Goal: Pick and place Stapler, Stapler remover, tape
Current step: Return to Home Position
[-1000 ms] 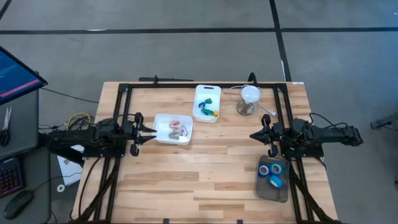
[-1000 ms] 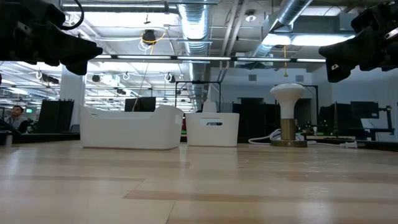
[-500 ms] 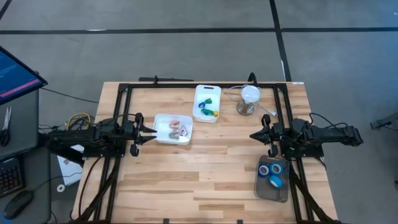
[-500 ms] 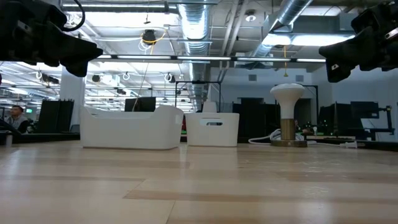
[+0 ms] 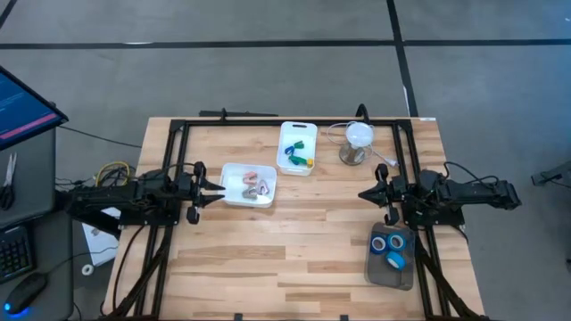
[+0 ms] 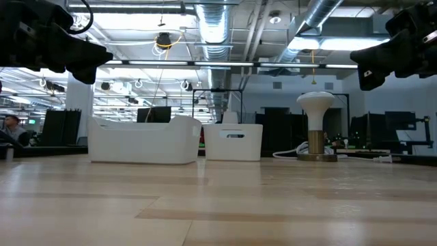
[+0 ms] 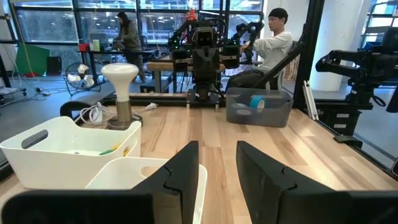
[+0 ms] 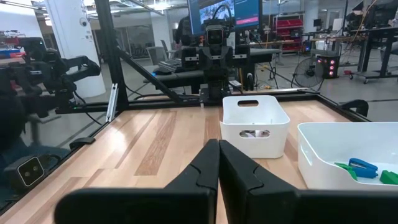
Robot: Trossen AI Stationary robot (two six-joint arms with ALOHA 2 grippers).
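Blue tape (image 5: 393, 260), three rolls, lies in the dark see-through bin (image 5: 393, 278) at the table's right front. Green, blue and yellow staplers (image 5: 297, 155) sit in the far white bin (image 5: 298, 127), and pink staple removers (image 5: 256, 187) in the nearer white bin (image 5: 233, 170). No task item shows loose on the wooden table (image 5: 294, 254), so the sorting looks finished. Both arms lie drawn back well above the table at their own sides. The left gripper (image 5: 219, 191) is just beside the nearer white bin, its fingers narrowly parted and empty. The right gripper (image 5: 362, 194) has its fingers pressed together, holding nothing.
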